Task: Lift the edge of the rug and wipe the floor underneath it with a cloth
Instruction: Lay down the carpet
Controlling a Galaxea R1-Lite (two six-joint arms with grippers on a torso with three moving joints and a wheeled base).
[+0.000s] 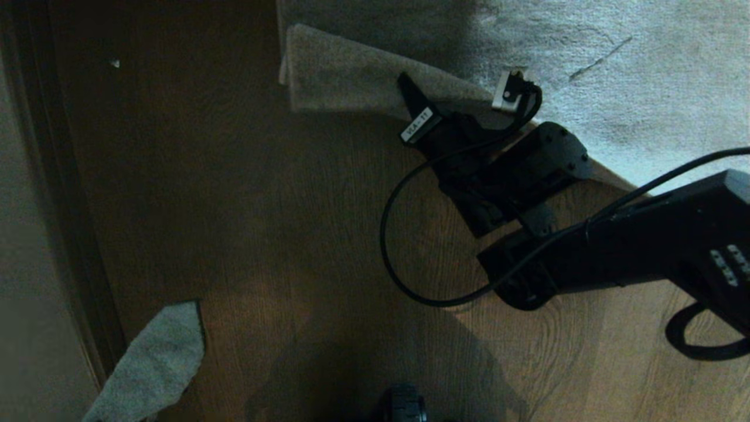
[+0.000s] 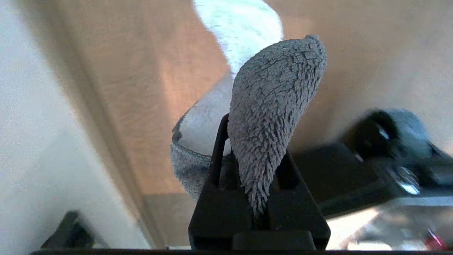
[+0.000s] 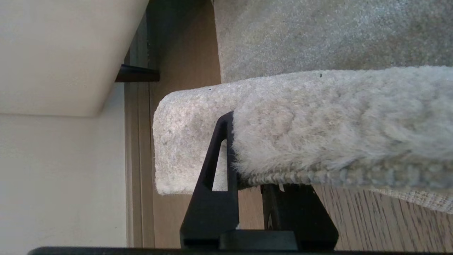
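Between right gripper jaws: rug edge, lifted off floor.

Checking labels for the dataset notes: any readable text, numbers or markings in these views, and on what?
White sticker on a finger of the right gripper, head view: it reads "VLA - 11".
Light marks on the right arm's housing, head view: shapes only, not legible.
Left wrist view and right wrist view: no text at all.
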